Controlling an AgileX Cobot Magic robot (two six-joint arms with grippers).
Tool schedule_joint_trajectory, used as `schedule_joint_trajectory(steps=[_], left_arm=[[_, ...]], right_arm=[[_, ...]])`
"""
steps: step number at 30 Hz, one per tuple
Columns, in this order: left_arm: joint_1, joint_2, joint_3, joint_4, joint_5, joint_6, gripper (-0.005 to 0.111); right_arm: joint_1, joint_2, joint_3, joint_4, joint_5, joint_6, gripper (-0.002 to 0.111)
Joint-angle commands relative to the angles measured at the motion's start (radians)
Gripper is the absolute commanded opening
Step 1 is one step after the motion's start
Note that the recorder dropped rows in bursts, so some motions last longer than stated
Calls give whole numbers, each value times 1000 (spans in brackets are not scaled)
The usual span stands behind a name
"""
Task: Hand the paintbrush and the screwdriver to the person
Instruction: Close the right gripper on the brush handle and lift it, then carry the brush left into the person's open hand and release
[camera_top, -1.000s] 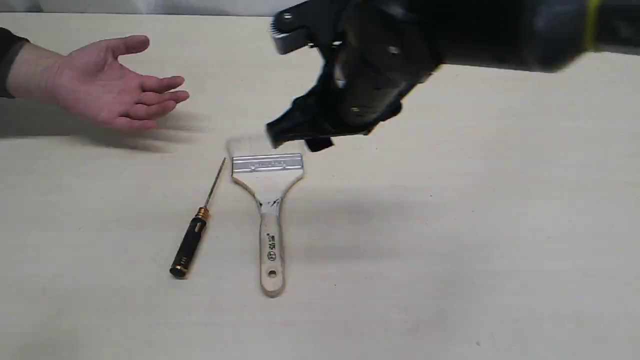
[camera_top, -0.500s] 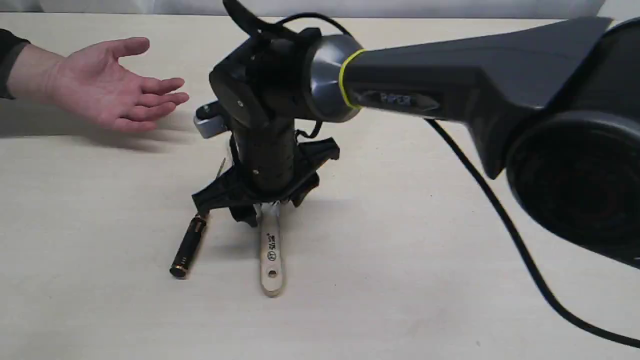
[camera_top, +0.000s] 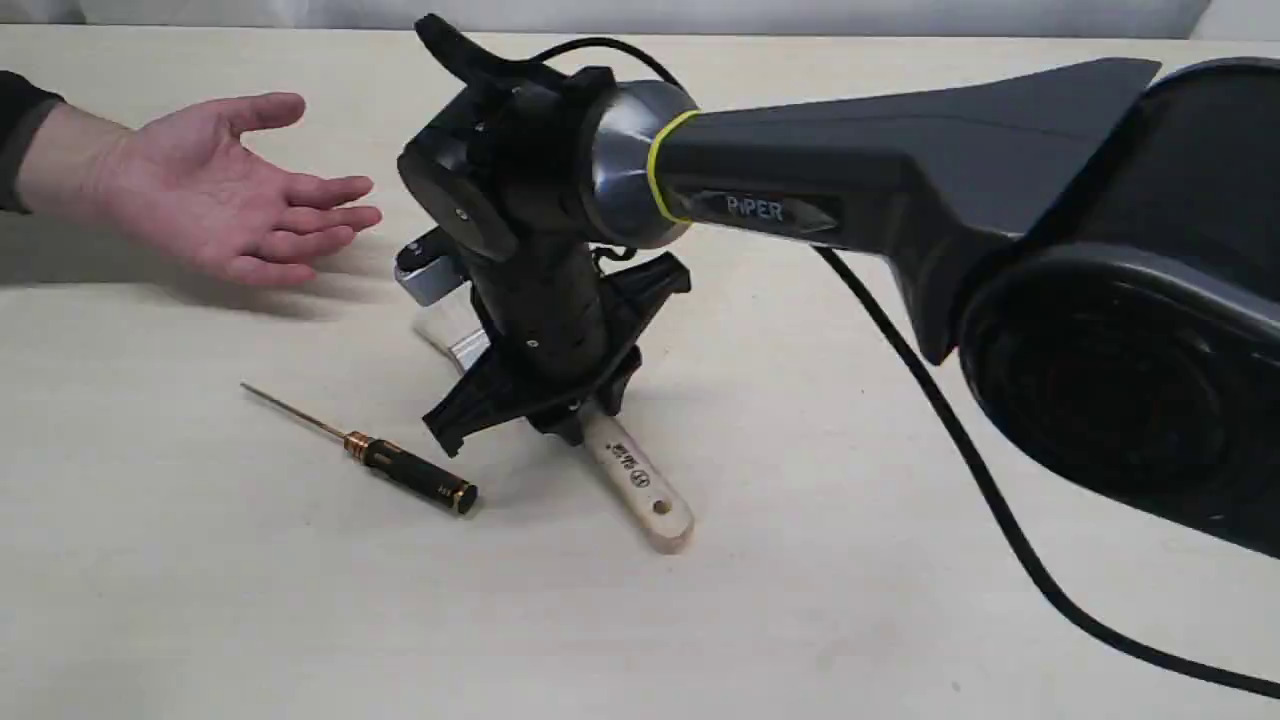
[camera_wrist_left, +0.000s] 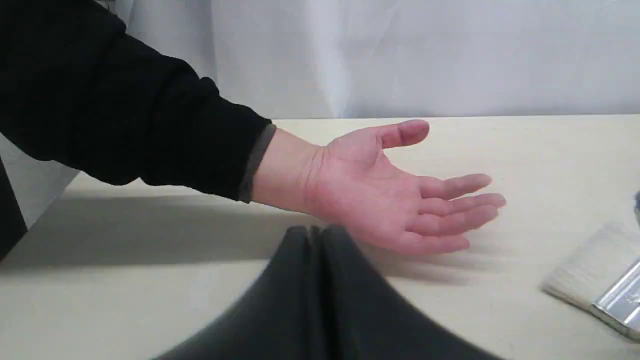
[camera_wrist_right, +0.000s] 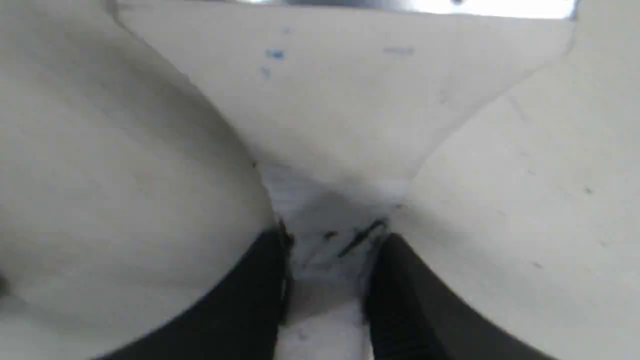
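Paintbrush (camera_top: 638, 483) sits mid-frame in the exterior view, with the right gripper (camera_top: 572, 420) clamped across its handle neck and its end seemingly on the table (camera_top: 900, 620). Screwdriver (camera_top: 405, 467) lies to its lower left. The person's open hand (camera_top: 215, 190) is empty at upper left. The left gripper (camera_wrist_left: 315, 232) has its fingers together, holding nothing. Neither handover is done yet.
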Motion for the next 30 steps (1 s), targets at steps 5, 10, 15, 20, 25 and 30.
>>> schedule_joint_trajectory(steps=[5, 10, 15, 20, 25, 30], left_arm=[[-8, -2, 2, -3, -8, -2, 0], [-8, -2, 2, -1, -6, -2, 0], [-8, -2, 2, -1, -6, -2, 0], [-8, -2, 2, -1, -6, -2, 0], [-8, -2, 2, -1, -6, -2, 0], [-8, -2, 2, -1, -6, -2, 0]], right_arm=[[-5, -176, -157, 100, -15, -55, 4], [8, -211, -208, 314, -286, -237, 4], [65, -140, -208, 385, -533, -372, 4], [70, -30, -208, 387, -551, -367, 5], [70, 39, -208, 364, -506, -367, 29], [72, -7, -250, 293, -357, -367, 60]])
